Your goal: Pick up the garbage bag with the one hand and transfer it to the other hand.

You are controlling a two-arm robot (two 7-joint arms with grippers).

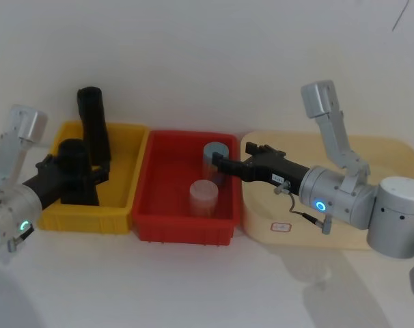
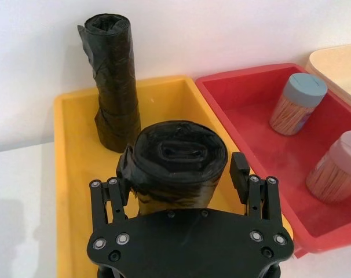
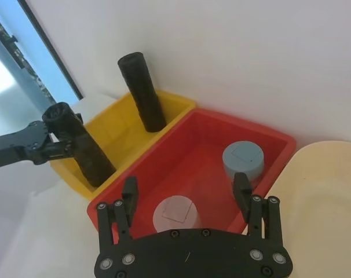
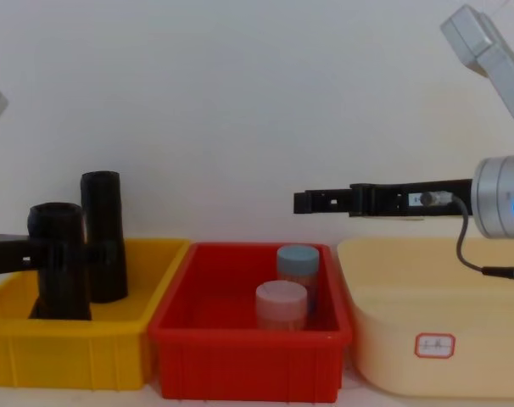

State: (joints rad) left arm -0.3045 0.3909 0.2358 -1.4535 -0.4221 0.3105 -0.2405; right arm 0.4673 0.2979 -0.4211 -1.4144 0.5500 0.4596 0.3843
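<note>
The left gripper [image 2: 181, 167], with a green ring on its wrist, is open round the garbage bag [image 2: 175, 152], one finger to each side just below the top. The garbage bag stands upright in the yellow bin [image 1: 84, 222], toward the bin's front left corner, its long axis vertical and its rolled end facing up. I cannot tell whether its base touches the bin floor. A second black roll [image 1: 94, 130] stands apart behind it by the bin's back edge, leaning a little, its top above the rim.

Just beside the yellow bin is a red bin [image 1: 183, 229] holding two jars, the blue-lidded jar [image 1: 214, 152] toward the back and the pink-lidded jar [image 1: 204, 195] toward the front. Over the red bin's right edge hangs the right gripper [image 3: 185, 185], blue-ringed, fingers spread wide with nothing between them, pointing toward the yellow bin. A cream tub [image 1: 316, 239] sits beside the red bin under that arm.

All three containers rest on a white tabletop [image 1: 193, 287] against a plain white wall [image 1: 207, 61]
</note>
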